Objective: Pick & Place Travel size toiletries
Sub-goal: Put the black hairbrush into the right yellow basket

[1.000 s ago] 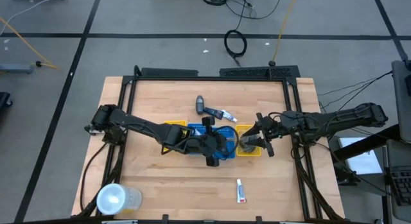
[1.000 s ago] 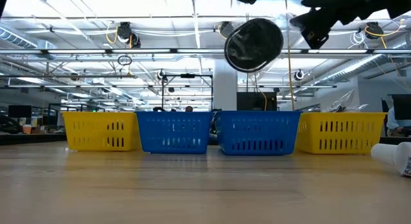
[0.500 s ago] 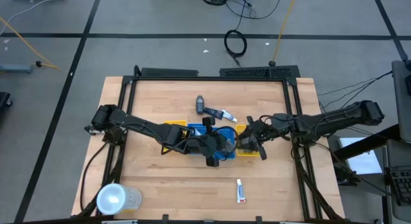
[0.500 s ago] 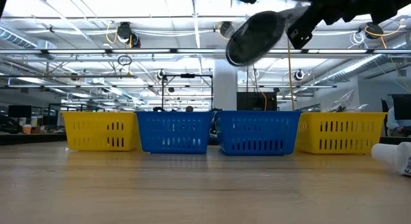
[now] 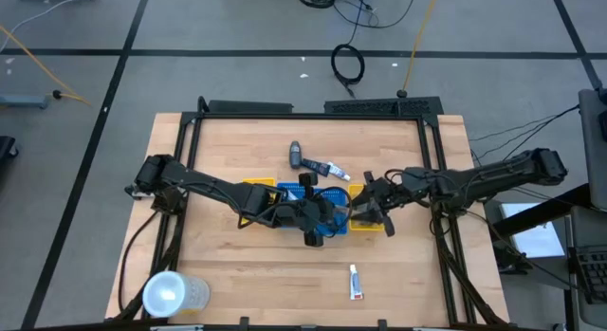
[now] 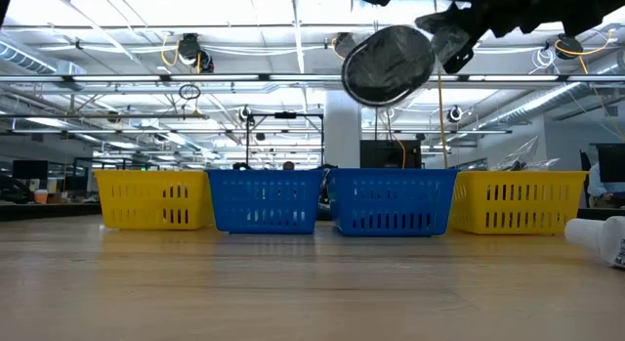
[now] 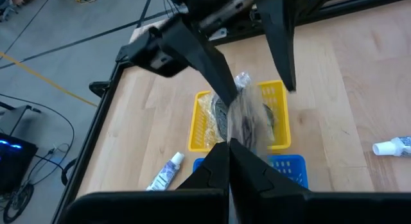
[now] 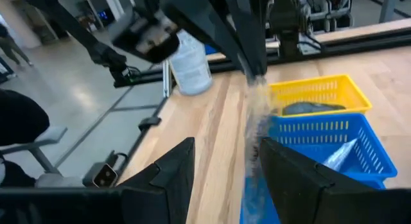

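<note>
Here the left gripper (image 7: 229, 147) has its two fingers pressed flat together, and in its own wrist view we see them pinching the near edge of a dark mesh puff (image 7: 247, 121) in what looks like a clear wrapper. The puff stands straight out from the fingertips, well clear of the tabletop (image 5: 237, 265).

The right gripper (image 8: 226, 150) meets it from the opposite side with its fingers partly open, one on either side of the puff. We cannot make out any contact there. So both grippers are at the puff, but we judge that only the left has hold of it.

Directly beneath lies a yellow tray (image 7: 205, 121), just beside a blue tray (image 7: 289, 165); the low view shows the puff well above their rims. We judge the coming move turns on this: the puff hangs over the yellow tray, between the two grippers, on the line joining them.

Farther out on the tabletop lie a dark bottle (image 5: 296, 156), a white tube (image 5: 332, 169) beside it, and another tube (image 5: 356, 282) alone near the front edge.
</note>
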Controlling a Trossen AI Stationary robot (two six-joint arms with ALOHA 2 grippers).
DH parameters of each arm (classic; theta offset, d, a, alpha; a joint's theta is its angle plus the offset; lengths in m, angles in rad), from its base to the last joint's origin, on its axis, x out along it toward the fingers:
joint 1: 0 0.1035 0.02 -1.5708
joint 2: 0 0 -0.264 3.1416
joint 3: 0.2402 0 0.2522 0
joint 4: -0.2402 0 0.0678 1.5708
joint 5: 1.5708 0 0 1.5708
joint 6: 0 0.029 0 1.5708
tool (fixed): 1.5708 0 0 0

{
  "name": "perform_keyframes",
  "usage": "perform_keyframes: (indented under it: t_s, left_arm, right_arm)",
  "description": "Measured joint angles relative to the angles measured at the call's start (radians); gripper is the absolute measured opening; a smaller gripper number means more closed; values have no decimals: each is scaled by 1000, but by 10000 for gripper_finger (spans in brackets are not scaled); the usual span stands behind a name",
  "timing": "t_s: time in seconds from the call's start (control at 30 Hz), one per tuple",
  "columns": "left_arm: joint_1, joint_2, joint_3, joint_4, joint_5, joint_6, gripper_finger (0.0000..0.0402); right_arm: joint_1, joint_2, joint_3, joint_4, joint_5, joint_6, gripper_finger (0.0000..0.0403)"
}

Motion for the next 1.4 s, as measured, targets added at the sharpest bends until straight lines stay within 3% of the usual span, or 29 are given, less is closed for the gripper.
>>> perform_keyframes:
  t_s: [0.37,0.47,0.63,0.9,1.03,1.23,1.4]
  left_arm:
    - [1,0,0,0,0,0,0]
    - [1,0,0,0,0,0,0]
    - [5,0,0,0,1,4,3]
    - [8,0,0,0,11,-22,1]
    - [-1,0,1,-21,10,1,19]
    - [-25,0,1,-121,-67,-38,61]
    - [-30,0,1,-191,-72,-116,82]
  right_arm:
    - [0,76,0,1,81,-30,156]
    - [0,75,0,3,80,-32,117]
    - [0,75,0,3,80,-49,16]
    - [0,75,0,-5,82,-47,3]
    - [0,69,0,-25,89,-45,2]
    - [0,13,0,-185,185,2,1]
    - [-1,-81,0,-311,244,74,1]
